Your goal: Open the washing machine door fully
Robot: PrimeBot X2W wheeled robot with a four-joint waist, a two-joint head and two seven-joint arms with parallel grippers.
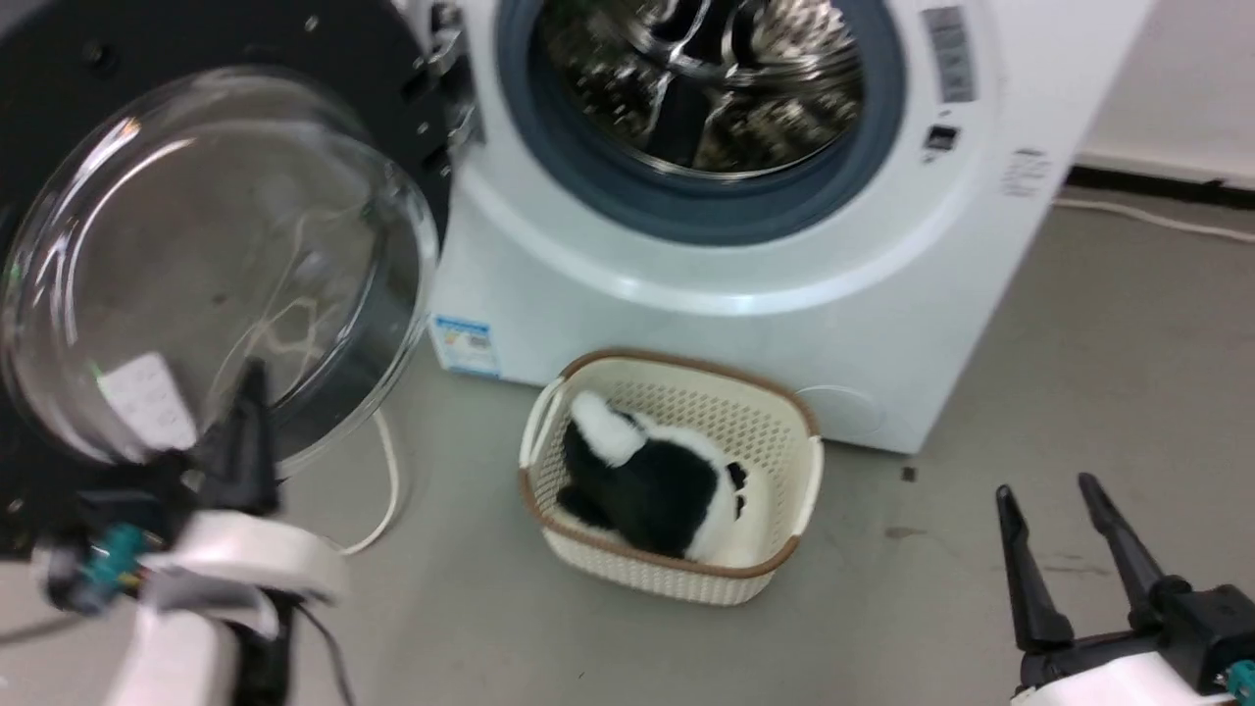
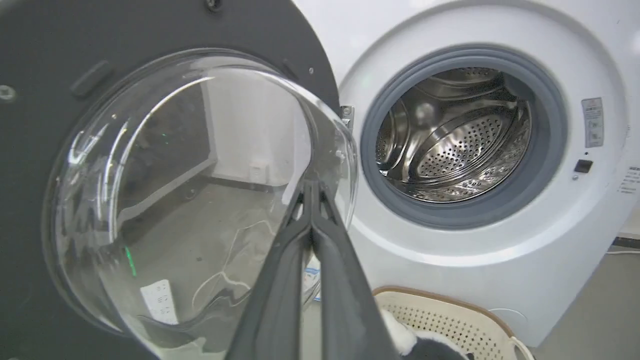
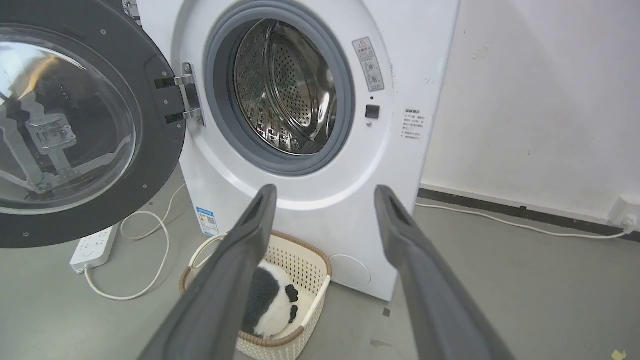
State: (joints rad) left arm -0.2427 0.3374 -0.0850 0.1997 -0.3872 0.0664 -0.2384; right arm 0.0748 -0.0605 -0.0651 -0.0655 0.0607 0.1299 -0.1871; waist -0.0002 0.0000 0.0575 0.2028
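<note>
head view: left hand (image 1: 253,378) (fingers (image 1: 245,441) together) by washing machine door (image 1: 211,245)

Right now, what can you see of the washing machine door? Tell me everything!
The door is big, round and black, with a bulging clear glass window. It is swung wide open to the left of the washing machine, hanging upright on a metal hinge. The left gripper, shut, sits by the glass; touching or not, I cannot tell.

A basket (image 1: 669,580) (toy (image 1: 652,487) inside) sits before the washing machine (image 1: 686,324), door (image 1: 216,255) at left.
</note>
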